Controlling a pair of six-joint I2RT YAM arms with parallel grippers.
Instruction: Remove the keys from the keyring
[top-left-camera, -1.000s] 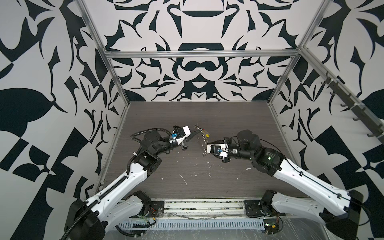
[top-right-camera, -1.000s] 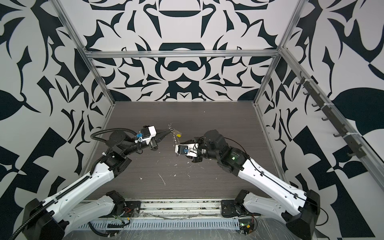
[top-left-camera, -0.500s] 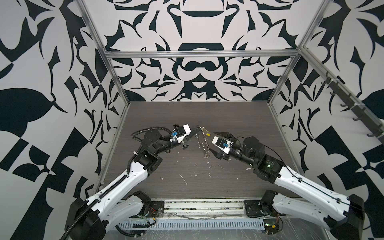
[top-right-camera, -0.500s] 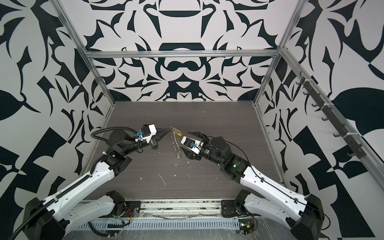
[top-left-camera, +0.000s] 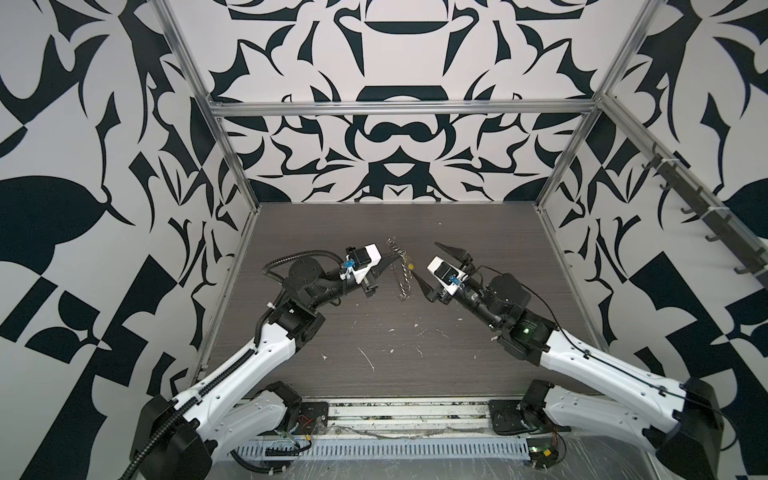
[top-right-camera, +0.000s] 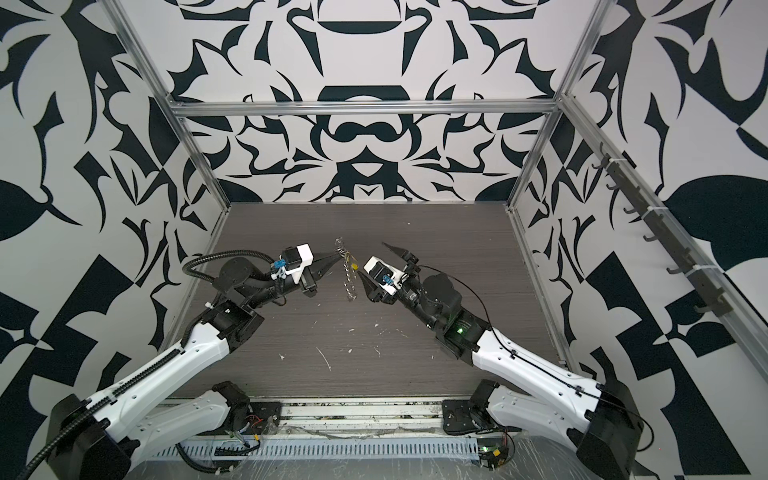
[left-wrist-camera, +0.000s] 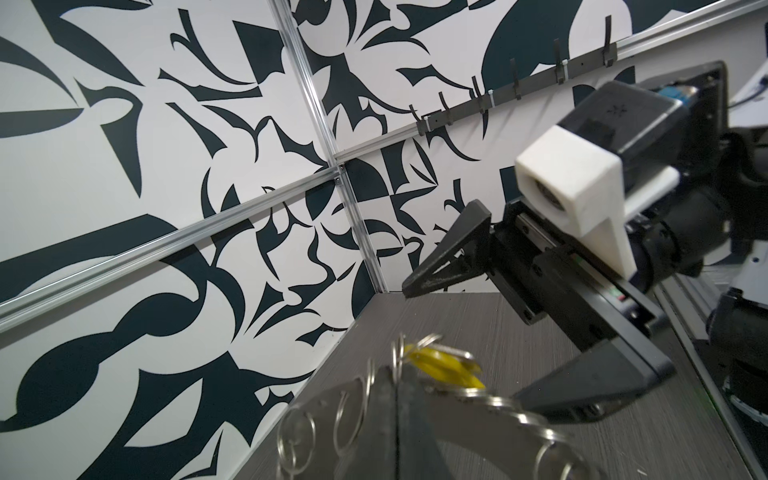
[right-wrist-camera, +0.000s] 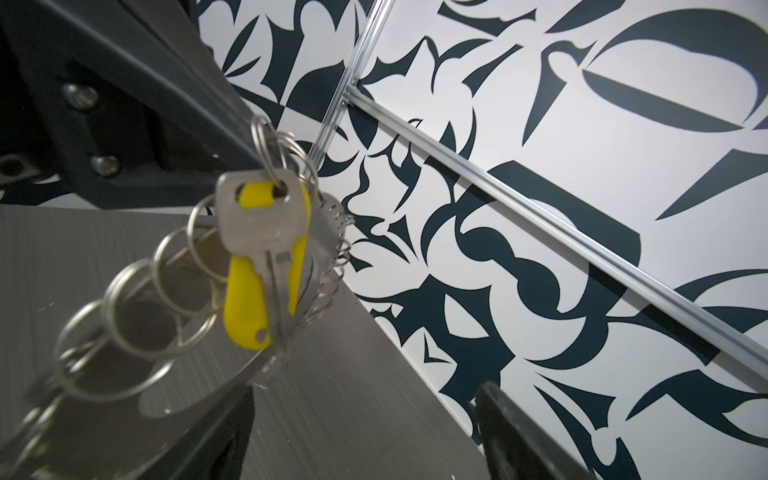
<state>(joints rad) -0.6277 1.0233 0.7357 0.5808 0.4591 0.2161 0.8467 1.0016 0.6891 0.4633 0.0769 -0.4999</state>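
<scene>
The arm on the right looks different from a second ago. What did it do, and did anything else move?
The right gripper opened its jaws wide, turned, and rose from the lower end of the keyring to beside the key; it holds nothing now. Whether it had gripped anything there is too small to tell. The left gripper stayed shut on the keyring, which barely moved, key still attached.

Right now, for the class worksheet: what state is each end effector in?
Left end effector: closed on the keyring.
Right end effector: open, holding nothing.
</scene>
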